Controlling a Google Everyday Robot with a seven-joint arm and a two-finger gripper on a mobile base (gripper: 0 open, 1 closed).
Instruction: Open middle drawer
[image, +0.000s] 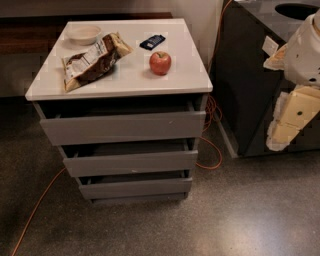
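The middle drawer (131, 163) is the grey flat front of medium height in the white-topped cabinet (185, 82), with a tiny pale speck near its lower edge. It stands pulled out a little, with a dark gap above its front. The taller drawer (122, 127) above it and the shortest drawer (135, 188) below it also stand slightly out. My gripper (287, 125), pale yellow under the white arm (305, 50), hangs at the right edge of the view. It is well to the right of the cabinet, about level with the top drawer, and touches nothing.
On the cabinet top lie a red apple (160, 63), a chip bag (92, 60), a white bowl (84, 34) and a small blue packet (152, 41). An orange cable (37, 205) runs over the floor on both sides. A dark unit (245, 85) stands right of the cabinet.
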